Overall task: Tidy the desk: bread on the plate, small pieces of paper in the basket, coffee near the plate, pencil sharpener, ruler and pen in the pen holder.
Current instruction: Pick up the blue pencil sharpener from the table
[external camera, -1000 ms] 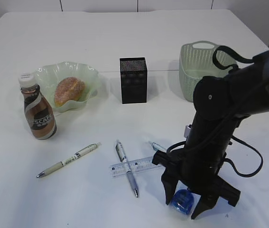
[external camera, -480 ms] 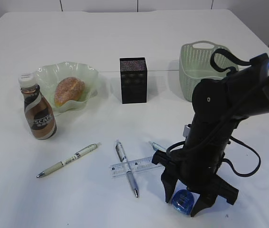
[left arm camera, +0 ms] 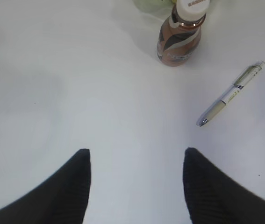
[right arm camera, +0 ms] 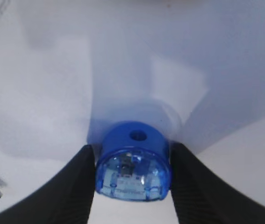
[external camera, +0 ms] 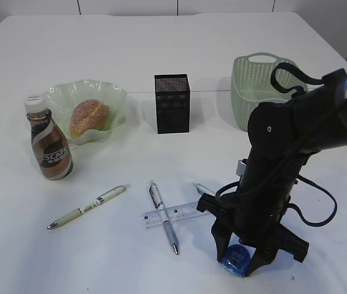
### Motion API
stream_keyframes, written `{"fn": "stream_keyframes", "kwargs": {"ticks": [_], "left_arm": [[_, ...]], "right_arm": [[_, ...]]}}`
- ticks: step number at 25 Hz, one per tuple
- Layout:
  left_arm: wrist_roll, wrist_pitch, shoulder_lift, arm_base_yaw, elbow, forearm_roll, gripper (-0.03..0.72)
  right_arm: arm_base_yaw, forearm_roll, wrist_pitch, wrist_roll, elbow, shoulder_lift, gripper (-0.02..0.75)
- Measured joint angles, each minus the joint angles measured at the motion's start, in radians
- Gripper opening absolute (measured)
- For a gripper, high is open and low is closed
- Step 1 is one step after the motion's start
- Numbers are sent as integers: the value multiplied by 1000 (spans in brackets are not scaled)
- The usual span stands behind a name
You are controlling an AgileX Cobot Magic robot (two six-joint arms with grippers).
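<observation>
The blue pencil sharpener [external camera: 235, 260] [right arm camera: 133, 165] lies on the desk [external camera: 100, 257] at front right. My right gripper [external camera: 234, 264] [right arm camera: 132, 154] stands over it, and both fingers press its sides. My left gripper [left arm camera: 136, 151] hangs open over bare desk, with nothing between its fingers. The bread [external camera: 89, 116] rests in the plate [external camera: 109, 95], and the coffee [external camera: 49, 147] [left arm camera: 181, 32] stands upright beside it. One pen [external camera: 163, 215] lies across the clear ruler [external camera: 185, 214], another pen [external camera: 89, 206] [left arm camera: 232, 93] lies further left. The pen holder [external camera: 172, 103] stands mid-table. No small pieces of paper show.
The basket [external camera: 246, 92] sits at back right, behind the right arm. A third pen [external camera: 202, 188] pokes out from behind that arm, just past the ruler's right end.
The right gripper has sunk slightly around the sharpener and its fingers have closed in onto the sharpener's sides. Nothing else on the desk has moved.
</observation>
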Motion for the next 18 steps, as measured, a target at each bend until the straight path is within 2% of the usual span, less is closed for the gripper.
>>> {"fn": "stream_keyframes", "kwargs": {"ticks": [5,11,18], "left_arm": [[0,0,0,0,0,0,436],[0,0,0,0,0,0,436],[0,0,0,0,0,0,430]], "right_arm": [[0,0,0,-8,0,0,356],[0,-25,0,-39,0,0,354],[0,-53,12,-307,0,0,353]]}}
